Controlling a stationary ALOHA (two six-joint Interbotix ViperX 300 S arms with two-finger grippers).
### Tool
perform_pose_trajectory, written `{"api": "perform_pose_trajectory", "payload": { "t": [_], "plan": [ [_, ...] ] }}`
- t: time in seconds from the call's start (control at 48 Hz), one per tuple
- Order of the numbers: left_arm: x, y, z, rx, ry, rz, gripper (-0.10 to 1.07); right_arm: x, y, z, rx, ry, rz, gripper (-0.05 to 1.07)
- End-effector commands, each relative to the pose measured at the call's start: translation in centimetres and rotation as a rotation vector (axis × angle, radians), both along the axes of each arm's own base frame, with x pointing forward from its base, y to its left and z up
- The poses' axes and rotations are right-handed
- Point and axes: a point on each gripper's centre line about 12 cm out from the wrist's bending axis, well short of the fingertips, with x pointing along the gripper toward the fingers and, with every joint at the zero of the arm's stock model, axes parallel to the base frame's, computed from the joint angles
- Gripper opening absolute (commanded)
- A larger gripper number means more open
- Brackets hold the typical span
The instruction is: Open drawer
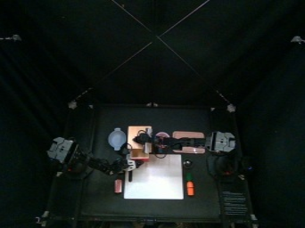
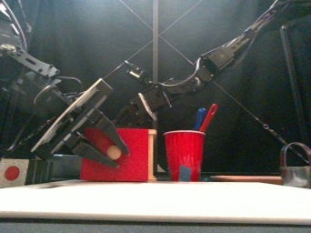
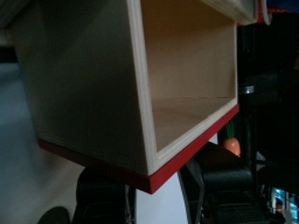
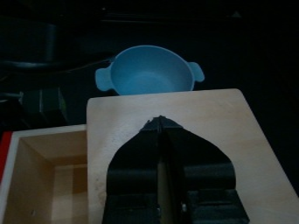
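Looking straight down first: finding the drawer [image 1: 139, 148] as a narrow tan strip on the counter [image 1: 84, 200], at the far left corner of a white sheet [image 1: 158, 175]. Spotting a blue bowl [image 1: 113, 138] just left of it and a pink flat piece [image 1: 187, 138] to its right. Noting a salmon block and an orange carrot [image 1: 119, 184] near the sheet's lower corners. Seeing the left tool [image 1: 123, 163] reaching in at the drawer's near left side, and the right tool [image 1: 149, 142] stretching across above the pink piece to the drawer's top.

Turning level with the counter: facing the drawer's red front [image 2: 122, 153], with the left tool [image 2: 105, 149] slanting down against it. Catching a red cup [image 2: 185, 155] with pens just beside it on the right.

Peering from the left wrist: seeing the left tool [image 3: 158, 179] spread wide, straddling the round knob on the drawer's red front; unable to tell whether its pads are pressing that knob. Looking into a hollow compartment of pale wood.

Peering from the right wrist: finding the right tool [image 4: 160, 131] pinched narrow, tips meeting, resting over the drawer's wooden top [image 4: 222, 131]. Glimpsing the blue bowl [image 4: 146, 70] just past that top.
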Motion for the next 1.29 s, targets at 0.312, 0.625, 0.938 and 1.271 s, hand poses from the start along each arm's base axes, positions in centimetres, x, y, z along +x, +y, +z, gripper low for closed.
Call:
{"api": "perform_pose_trajectory", "payload": {
  "t": [0.312,0.625,0.938,1.271],
  "plan": [
    [1.0,-1.9,1.1,-0.050,-0.035,-0.005,0.49,0.1,-0.1,0.4,0.000,0.000,-0.005,0.03],
    [0.4,-2.0,0.2,-0.052,-0.006,0.004,0.49,0.1,-0.1,0.2,0.000,0.004,-0.005,0.03],
    [-0.3,-0.5,-0.5,-0.034,0.023,0.033,0.53,0.1,-0.2,0.3,-0.001,0.003,-0.004,0.03],
    [0.2,1.0,-0.5,-0.019,0.019,0.055,0.66,0.1,-0.2,0.2,0.002,0.013,-0.007,0.03]
  ]
}}
